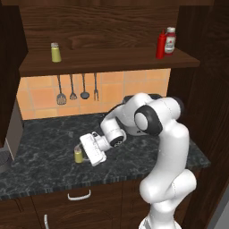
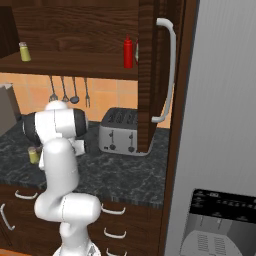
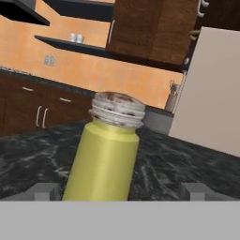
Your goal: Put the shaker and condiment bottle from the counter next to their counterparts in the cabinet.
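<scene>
Shaker [image 1: 78, 155]: small yellow-green cylinder with a silver-grey cap, upright on the desk [image 1: 44, 156], a dark speckled stone worktop over dark wooden drawers. It stands just beside the hand's front end; in the hand view it [image 3: 105, 154] rises between the two finger tips, nearer the left one, with a gap showing on each side.

Hand [image 1: 82, 154]: fingers spread wide, gripping nothing. The tips flank the shaker's lower body; contact cannot be told.

Arm: white with dark joints, rising from the lower right of the left base view, elbow high over the desk, forearm folded back down and to the left, wrist low. The hand lies roughly level just above the desk and points left toward the shaker.

Condiment bottle [image 1: 160, 44]: all red, narrow nozzle, upright on the right end of the cabinet shelf [image 1: 107, 60], just beside a pale bottle [image 1: 170, 41] with a white-and-red label and whitish cap.

Second shaker [image 1: 55, 53]: same yellow-green body and silver cap, upright on the left part of the shelf, well apart from the bottles.

Other items: utensils [image 1: 76, 89] hanging on the orange tiled wall below the shelf; a silver toaster [image 2: 119, 131] on the desk to the arm's right.
</scene>
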Motion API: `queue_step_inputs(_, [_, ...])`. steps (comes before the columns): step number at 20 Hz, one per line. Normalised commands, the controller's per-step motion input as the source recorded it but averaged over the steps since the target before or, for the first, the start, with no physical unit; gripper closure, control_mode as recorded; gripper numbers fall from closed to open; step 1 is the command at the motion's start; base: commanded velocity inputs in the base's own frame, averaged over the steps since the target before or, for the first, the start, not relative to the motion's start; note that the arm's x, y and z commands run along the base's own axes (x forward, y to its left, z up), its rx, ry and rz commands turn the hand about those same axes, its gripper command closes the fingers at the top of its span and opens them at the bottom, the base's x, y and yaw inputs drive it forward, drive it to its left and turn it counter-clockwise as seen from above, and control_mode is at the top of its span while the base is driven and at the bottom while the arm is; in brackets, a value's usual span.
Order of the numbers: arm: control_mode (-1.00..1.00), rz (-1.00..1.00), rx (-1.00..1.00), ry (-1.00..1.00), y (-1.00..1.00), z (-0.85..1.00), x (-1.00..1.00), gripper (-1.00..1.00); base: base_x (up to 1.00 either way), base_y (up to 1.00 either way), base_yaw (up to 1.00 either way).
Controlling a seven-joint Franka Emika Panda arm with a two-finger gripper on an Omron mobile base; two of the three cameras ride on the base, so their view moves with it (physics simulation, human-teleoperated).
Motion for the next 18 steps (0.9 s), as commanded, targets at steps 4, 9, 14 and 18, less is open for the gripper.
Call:
queue_step_inputs(4, [-1.0, 0.0, 0.0, 0.0, 0.3, -0.05, 0.0, -1.0, 0.0, 0.0, 0.0])
queue_step_inputs(9, [-1.0, -0.17, 0.0, 0.01, 0.26, 0.0, -0.01, 1.0, 0.0, 0.0, 0.0])
queue_step_inputs(14, [-1.0, -0.08, -0.06, 0.16, 0.06, 0.02, -0.03, 1.0, 0.0, 0.0, 0.0])
queue_step_inputs(18, [-1.0, -0.06, 0.0, 0.03, 0.0, 0.6, -0.39, 1.0, 0.0, 0.0, 0.0])
